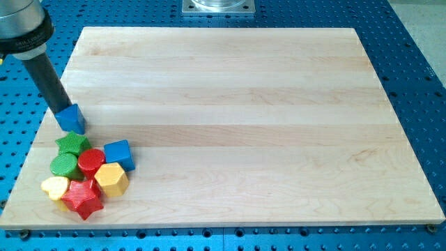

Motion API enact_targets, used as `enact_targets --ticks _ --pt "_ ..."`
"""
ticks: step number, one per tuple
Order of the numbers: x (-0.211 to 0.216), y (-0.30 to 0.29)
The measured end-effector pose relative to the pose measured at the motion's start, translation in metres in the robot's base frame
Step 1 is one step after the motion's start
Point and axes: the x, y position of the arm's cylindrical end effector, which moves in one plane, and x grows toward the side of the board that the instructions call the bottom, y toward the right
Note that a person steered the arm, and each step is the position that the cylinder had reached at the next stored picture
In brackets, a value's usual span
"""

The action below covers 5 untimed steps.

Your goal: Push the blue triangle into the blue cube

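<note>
Red star lies nearest the view's bottom, at the lower edge of a tight cluster in the worktop's lower left corner.

Blue triangle sits above that cluster, close to the worktop's left edge, standing a little apart from the other blocks. My tip rests against the triangle's upper left side, the dark rod slanting up from it toward the view's top left. No pincer shows on this arm, so whether one is wide or narrow cannot be told.

Blue cube lies below and to the right of the triangle, near it but not touching, on the right side of the cluster. Between the two, just under the triangle, sits a green star. A red cylinder touches the cube's left side, and a green cylinder sits left of that one. A yellow hexagon lies just below the cube. A yellow heart sits at the cluster's lower left, beside the red star.

Around the worktop runs a blue perforated base, and a grey metal mount shows at the view's top centre.
</note>
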Motion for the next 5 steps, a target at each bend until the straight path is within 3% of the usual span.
enact_targets --ticks 5 --pt "0.040 0.092"
